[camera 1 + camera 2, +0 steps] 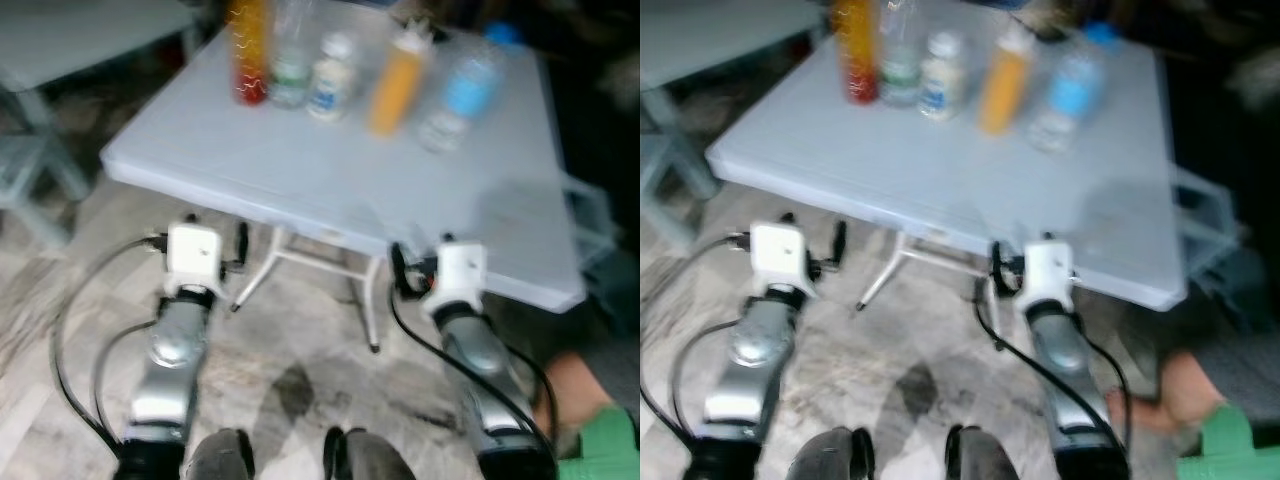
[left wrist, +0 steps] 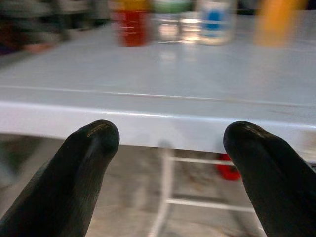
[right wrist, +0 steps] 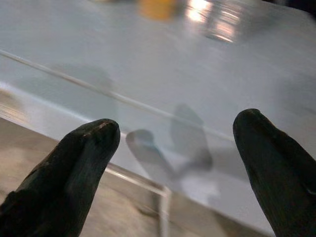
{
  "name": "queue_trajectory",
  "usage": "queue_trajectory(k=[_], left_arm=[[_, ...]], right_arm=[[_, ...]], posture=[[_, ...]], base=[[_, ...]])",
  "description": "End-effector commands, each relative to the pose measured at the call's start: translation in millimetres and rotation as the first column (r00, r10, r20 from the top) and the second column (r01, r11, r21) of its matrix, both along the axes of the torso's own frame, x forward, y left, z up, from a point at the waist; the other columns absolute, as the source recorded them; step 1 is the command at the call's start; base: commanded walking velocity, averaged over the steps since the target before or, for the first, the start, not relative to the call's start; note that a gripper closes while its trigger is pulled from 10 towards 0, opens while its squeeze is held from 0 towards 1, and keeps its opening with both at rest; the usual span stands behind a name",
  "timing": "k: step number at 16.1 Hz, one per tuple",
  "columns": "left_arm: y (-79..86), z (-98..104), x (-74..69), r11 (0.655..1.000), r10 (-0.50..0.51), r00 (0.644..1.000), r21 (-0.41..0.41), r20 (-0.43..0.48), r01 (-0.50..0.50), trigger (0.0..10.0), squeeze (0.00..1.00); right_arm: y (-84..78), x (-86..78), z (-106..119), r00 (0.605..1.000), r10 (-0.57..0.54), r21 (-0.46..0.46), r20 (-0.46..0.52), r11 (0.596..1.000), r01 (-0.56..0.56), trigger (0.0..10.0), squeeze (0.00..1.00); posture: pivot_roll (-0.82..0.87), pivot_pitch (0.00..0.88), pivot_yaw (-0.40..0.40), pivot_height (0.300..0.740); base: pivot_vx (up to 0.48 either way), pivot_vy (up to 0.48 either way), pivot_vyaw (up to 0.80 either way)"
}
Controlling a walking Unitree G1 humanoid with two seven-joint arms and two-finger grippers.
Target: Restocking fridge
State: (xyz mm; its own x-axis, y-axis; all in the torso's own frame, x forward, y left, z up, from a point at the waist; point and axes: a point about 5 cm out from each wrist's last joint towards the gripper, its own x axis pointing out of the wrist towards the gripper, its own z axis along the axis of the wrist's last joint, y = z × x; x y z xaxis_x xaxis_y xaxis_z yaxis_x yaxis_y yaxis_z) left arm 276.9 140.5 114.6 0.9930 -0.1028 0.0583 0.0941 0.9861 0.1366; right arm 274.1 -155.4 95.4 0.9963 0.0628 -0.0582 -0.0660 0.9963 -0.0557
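Bottles stand in a loose row along the far part of a pale grey folding table, all blurred: a red-and-orange bottle at the left end, a clear bottle with a green band just beside it, a squat white jar with a blue label next, then an orange squeeze bottle with a pale cap, and a clear bottle with a blue label at the right end. Both grippers are on the near side of the table, well apart from the row and holding nothing. The left gripper sits at about the height of the table's near edge, its two black fingers spread wide, with the edge running across the gap between them and the red-and-orange bottle and the jar in line beyond. The right gripper is likewise spread open, its fingers just over the near edge of the tabletop, and the orange squeeze bottle and the blue-labelled bottle show as blurs at the far side of the surface. From the head views, the two silver arms reach forward side by side toward the table's front edge, above a mottled stone floor. A person's hand and grey sleeve are at the lower right, near the right arm.
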Motion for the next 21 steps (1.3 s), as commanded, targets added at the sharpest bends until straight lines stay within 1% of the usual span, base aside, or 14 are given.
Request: queue_trajectory(k=[1,3,5,8,10,13,16,19,21], left_arm=[[0.8,-3.9,-3.1,1.000,-0.010,1.000,-0.003,-0.013,0.010,10.0,0.00],[-1.1,-2.0,-2.7,1.000,-0.020,1.000,-0.009,-0.003,0.020,10.0,0.00],[-5.4,4.5,0.0,0.998,-0.043,0.999,-0.039,0.023,0.044,10.0,0.00],[-8.5,6.8,0.9,0.996,-0.074,0.997,-0.054,0.032,0.075,10.0,0.00],[-9.3,7.3,1.5,0.995,-0.080,0.996,-0.057,0.033,0.082,10.0,0.00],[-10.1,7.6,1.9,0.995,-0.083,0.996,-0.061,0.034,0.085,10.0,0.00],[-10.9,7.5,2.6,0.994,-0.080,0.996,-0.065,0.034,0.082,10.0,0.00],[-9.8,7.6,3.6,0.997,-0.057,0.998,-0.059,0.037,0.059,10.0,0.00],[-3.6,7.5,6.9,0.999,0.013,0.999,-0.038,0.039,-0.012,10.0,0.00]], right_arm=[[-2.6,0.0,3.4,1.000,-0.010,0.004,0.016,1.000,0.010,10.0,0.00],[-3.6,1.2,5.5,0.999,-0.015,0.002,0.029,1.000,0.015,10.0,0.00],[-3.0,3.8,10.2,0.999,-0.008,-0.006,0.049,1.000,0.008,10.0,0.00],[-2.8,6.6,13.2,0.998,-0.011,-0.013,0.060,1.000,0.012,10.0,0.00],[-2.6,7.6,12.6,0.999,-0.015,0.002,0.050,1.000,0.015,10.0,0.00],[-3.1,7.6,12.9,0.998,-0.018,0.002,0.054,1.000,0.018,10.0,0.00],[-3.3,8.7,14.1,0.998,-0.015,-0.004,0.061,1.000,0.015,10.0,0.00],[-1.8,9.6,15.6,0.998,-0.006,-0.017,0.067,1.000,0.008,10.0,0.00],[2.3,8.6,20.4,0.994,0.044,-0.054,0.102,0.998,-0.038,10.0,0.00]], posture=[[0.02,0.131,-0.093,0.740],[0.02,0.130,-0.093,0.740],[0.02,0.125,-0.093,0.740],[0.02,0.122,-0.092,0.740],[0.02,0.122,-0.091,0.740],[0.02,0.123,-0.092,0.740],[0.02,0.125,-0.095,0.740],[0.02,0.125,-0.097,0.740],[0.02,0.127,-0.097,0.740]], base=[[0.000,0.000,0.00],[0.000,0.000,0.00],[0.148,0.000,0.00],[0.371,0.000,0.00],[0.414,0.000,0.00],[0.419,0.000,-0.80],[0.410,0.000,0.00],[0.399,0.000,0.00],[0.000,0.000,0.00]])
